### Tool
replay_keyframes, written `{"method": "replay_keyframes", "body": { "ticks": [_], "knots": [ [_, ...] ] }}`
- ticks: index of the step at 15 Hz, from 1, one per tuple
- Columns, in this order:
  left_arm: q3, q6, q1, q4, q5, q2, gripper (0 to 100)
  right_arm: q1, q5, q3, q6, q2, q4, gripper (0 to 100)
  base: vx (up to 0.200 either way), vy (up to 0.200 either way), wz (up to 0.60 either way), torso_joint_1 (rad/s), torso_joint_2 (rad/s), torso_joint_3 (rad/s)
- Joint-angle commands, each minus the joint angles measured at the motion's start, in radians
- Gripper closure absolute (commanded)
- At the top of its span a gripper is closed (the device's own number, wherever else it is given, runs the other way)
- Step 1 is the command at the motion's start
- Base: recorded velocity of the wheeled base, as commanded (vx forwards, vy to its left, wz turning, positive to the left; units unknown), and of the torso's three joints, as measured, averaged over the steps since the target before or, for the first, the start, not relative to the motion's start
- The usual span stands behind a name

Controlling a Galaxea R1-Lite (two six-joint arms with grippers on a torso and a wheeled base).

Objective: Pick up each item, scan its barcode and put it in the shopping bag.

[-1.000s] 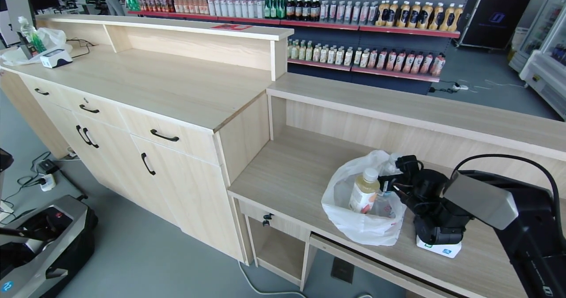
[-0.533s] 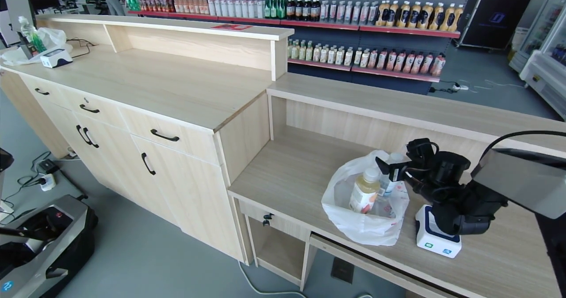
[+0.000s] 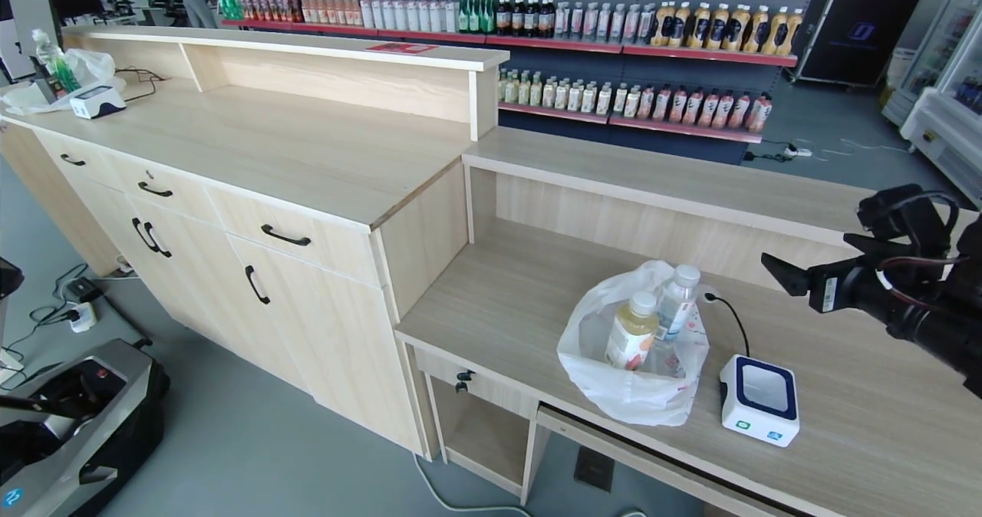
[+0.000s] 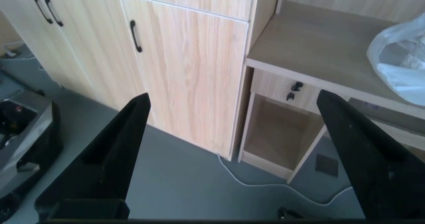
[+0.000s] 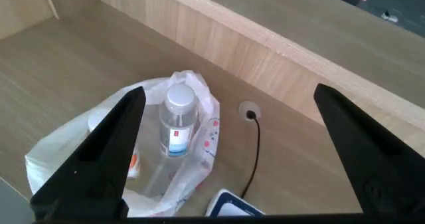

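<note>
Jaws wide apart on the right gripper, clasping nothing. In the right wrist view, looks down between them onto the shopping bag, where a clear bottle stands upright with its white cap up. Also takes in a cable trailing across the desktop toward the scanner, just beside the bag.

Jaws parted on the left gripper too, and empty. In the left wrist view, hangs low off the desktop's front left corner, above the grey floor and facing the cabinet doors. Catches only a fold of the bag at the desktop's front edge.

In the head view, finds the bag open near the front edge. Holds two bottles side by side: the clear one and a yellow-drink bottle. Places the scanner at the front edge too, on the bag's right and almost touching it. Puts the right gripper high over the right end of the desktop, well apart from both.

Reads as the close of a bagging step, with both bottles in the bag and both grippers free. Calls next for finding any unscanned item. Also calls for keeping the open jaws clear of the bag's rim and the cable.
</note>
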Motion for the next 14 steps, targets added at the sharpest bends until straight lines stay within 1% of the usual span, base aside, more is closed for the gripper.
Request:
{"method": "replay_keyframes", "body": {
  "ticks": [1,3,5,7,8,9,10,11,13,14],
  "knots": [
    [0.000,0.000,0.000,0.000,0.000,0.002,0,-0.125,-0.006,0.044,-0.054,-0.296,0.188,0,0.000,0.000,-0.60,0.002,0.00,0.002],
    [0.000,0.000,0.000,0.000,0.000,0.000,0,-0.152,-0.014,0.031,-0.054,-0.391,0.304,0,0.000,0.000,-0.60,-0.005,0.00,0.002],
    [0.000,0.000,0.000,0.000,0.000,0.002,0,-0.160,-0.020,0.031,-0.051,-0.469,0.401,0,0.000,0.000,-0.60,0.005,0.01,0.000],
    [0.000,0.000,0.000,0.000,0.000,0.000,0,-0.160,-0.049,0.029,-0.049,-0.538,0.504,0,0.000,0.000,-0.60,0.002,0.00,0.005],
    [0.000,0.000,0.000,0.000,0.000,0.000,0,-0.158,-0.051,0.037,-0.041,-0.563,0.522,0,0.000,0.000,-0.60,-0.002,0.00,0.002],
    [0.000,0.000,0.000,0.000,0.000,0.000,0,-0.158,-0.043,0.061,-0.005,-0.586,0.517,0,0.000,0.000,-0.60,0.007,0.01,0.002],
    [0.000,0.000,0.000,0.000,0.000,0.002,0,-0.158,-0.042,0.080,0.029,-0.606,0.517,0,0.000,0.000,0.00,0.000,0.00,0.000],
    [0.000,0.000,0.000,0.000,0.000,0.000,0,-0.158,-0.045,0.152,0.080,-0.642,0.517,0,0.000,0.000,0.00,0.000,0.00,0.000],
    [0.000,0.000,0.000,0.000,0.000,0.000,0,-0.163,-0.051,0.302,0.086,-0.753,0.516,0,0.000,0.000,0.00,0.000,0.00,0.000],
    [0.000,0.000,0.000,0.000,0.000,0.000,0,-0.165,-0.051,0.342,0.086,-0.791,0.514,0,0.000,0.000,0.00,0.000,0.00,0.000]
  ]
}}
